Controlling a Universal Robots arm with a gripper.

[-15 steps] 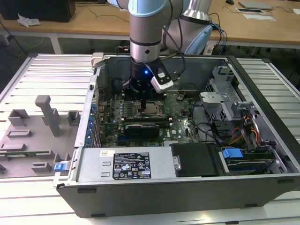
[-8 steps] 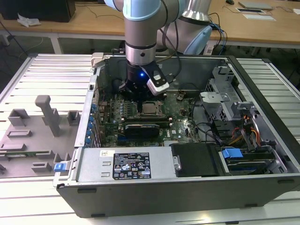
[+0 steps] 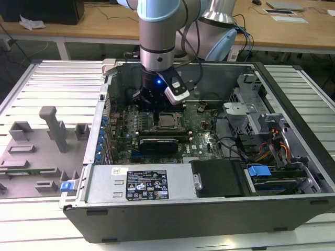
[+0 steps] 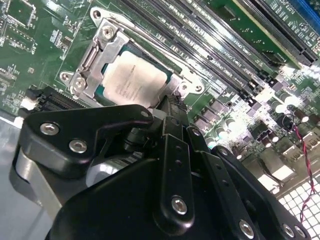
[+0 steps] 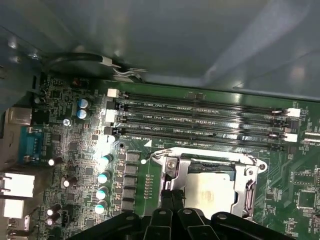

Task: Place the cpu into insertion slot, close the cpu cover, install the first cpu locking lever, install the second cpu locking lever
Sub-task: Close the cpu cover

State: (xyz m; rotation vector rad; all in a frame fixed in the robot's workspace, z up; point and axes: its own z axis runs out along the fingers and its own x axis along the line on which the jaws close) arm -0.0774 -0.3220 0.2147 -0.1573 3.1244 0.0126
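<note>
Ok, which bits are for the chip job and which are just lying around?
For the job: cpu, cover, claw.
Just there: memory slots, black card, grey blocks, power box.

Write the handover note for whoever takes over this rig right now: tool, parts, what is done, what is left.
The tool: fingers look shut with nothing visible between them, tip down at the edge of the insertion slot.
The cpu: seated in the slot, silver top up.
The cpu cover: looks folded down around the chip.
Done: cpu placed; cover apparently closed.
Left: the locking levers. A lever lies along the cover's edge, but I cannot tell whether either lever is latched.
</note>
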